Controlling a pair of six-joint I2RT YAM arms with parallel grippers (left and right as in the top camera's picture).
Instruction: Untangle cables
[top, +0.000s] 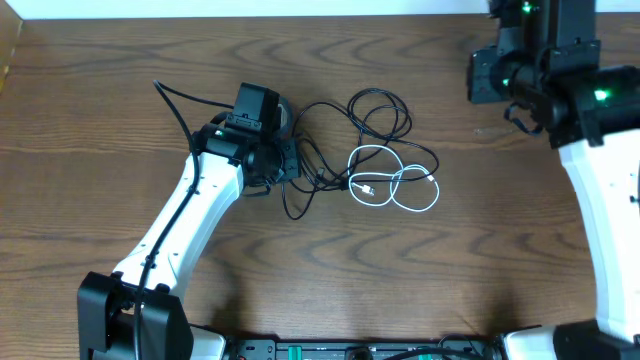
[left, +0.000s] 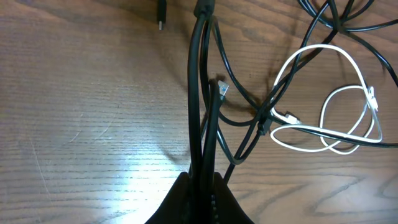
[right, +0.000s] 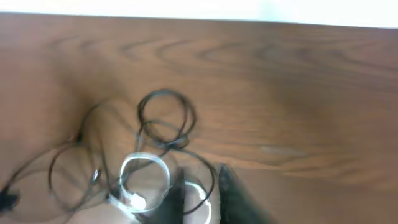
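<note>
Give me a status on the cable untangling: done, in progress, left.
Done: nothing visible yet; the black cable and white cable cross each other in one tangle. In hand: the left gripper is shut on strands of the black cable. Left: the white cable has to come free of the black loops; the right gripper hangs away from the pile, holding nothing.

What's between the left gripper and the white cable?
Strands of the black cable, which the left gripper pinches; they reach the white cable and cross it. Clearest in the left wrist view.
</note>
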